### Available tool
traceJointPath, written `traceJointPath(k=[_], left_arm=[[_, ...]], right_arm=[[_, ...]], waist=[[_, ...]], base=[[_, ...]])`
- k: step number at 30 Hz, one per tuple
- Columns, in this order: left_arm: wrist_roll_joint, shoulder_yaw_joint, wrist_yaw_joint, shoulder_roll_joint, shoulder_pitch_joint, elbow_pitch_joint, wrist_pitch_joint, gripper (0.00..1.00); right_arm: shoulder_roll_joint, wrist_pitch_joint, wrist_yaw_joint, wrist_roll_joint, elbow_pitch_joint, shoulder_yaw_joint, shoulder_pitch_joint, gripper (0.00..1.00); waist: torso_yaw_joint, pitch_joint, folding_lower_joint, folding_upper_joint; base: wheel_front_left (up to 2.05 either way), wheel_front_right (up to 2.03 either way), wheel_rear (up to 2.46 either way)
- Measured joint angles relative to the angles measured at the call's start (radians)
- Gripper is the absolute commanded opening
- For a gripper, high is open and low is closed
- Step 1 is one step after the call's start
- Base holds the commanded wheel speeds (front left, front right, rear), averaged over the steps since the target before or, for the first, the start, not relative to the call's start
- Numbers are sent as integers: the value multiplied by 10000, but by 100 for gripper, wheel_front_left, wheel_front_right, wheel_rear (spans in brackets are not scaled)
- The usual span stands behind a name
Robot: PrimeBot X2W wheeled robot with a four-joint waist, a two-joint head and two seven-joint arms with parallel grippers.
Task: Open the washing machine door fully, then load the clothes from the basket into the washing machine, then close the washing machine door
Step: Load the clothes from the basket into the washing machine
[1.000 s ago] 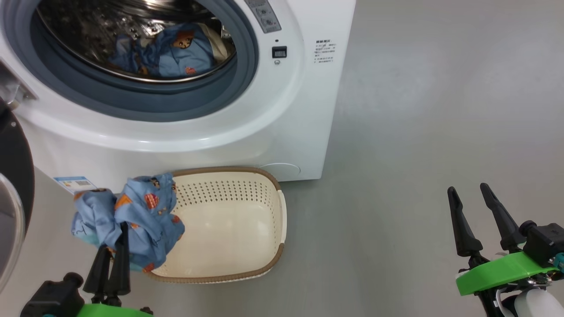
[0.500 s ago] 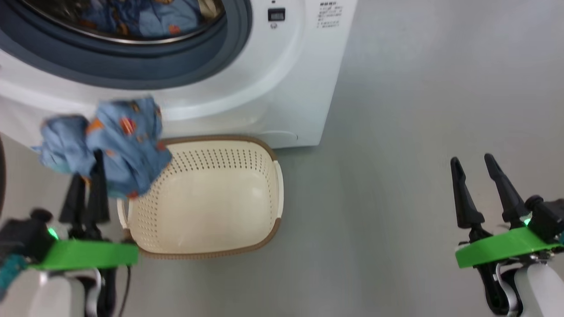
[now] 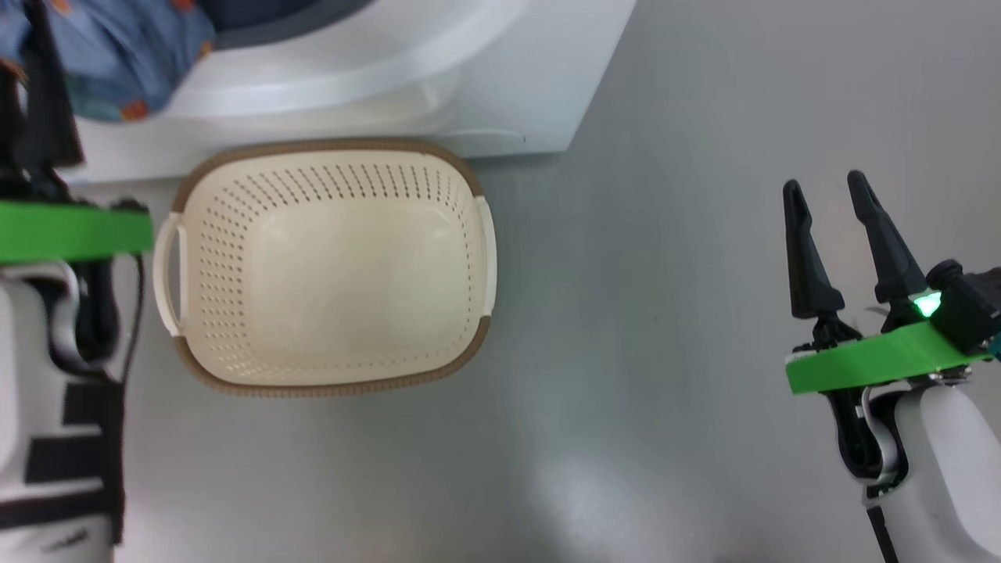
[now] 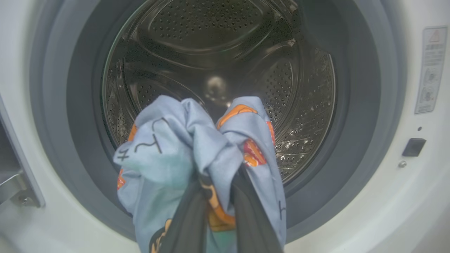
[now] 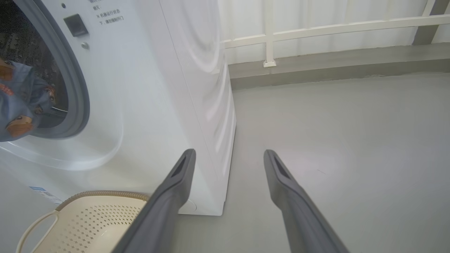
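At the tips of the left gripper (image 4: 218,189), the clothes (image 4: 175,154) are soft, matt, crumpled cloth. Beyond them the drum (image 4: 218,52) is bright, perforated steel, ringed by a dull grey rubber seal (image 4: 358,105). The washing machine (image 5: 168,88) has a glossy white shell. Below that hand the basket (image 3: 344,184) is smooth cream plastic, its rim a brown woven look. The right gripper (image 5: 229,151) has matt dark fingers, above a smooth grey floor (image 5: 351,140) with a faint sheen.

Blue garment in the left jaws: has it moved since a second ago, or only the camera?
Yes. The blue garment hung over the left rim of the basket; now it is beyond the far rim, at the opening of the washing machine.
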State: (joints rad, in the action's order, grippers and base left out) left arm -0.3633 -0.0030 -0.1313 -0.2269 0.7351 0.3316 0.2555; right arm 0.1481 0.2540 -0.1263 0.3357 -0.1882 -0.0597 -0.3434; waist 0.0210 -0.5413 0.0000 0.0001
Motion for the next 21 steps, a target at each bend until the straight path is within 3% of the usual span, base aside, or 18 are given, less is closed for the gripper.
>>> traceJointPath(k=[15, 21], left_arm=[[-247, -610, 0, -1060, 3999, 3317, 10, 0], [-318, -1436, 0, -1427, 5327, 4587, 10, 0]], right_arm=[[-395, 0, 0, -6, 56, -337, -1016, 100], [-493, 0, 0, -4, 54, -368, -1018, 100]], waist=[[521, -1762, 0, 0], [952, -2003, 1, 0]], base=[[0, 0, 0], [0, 0, 0]])
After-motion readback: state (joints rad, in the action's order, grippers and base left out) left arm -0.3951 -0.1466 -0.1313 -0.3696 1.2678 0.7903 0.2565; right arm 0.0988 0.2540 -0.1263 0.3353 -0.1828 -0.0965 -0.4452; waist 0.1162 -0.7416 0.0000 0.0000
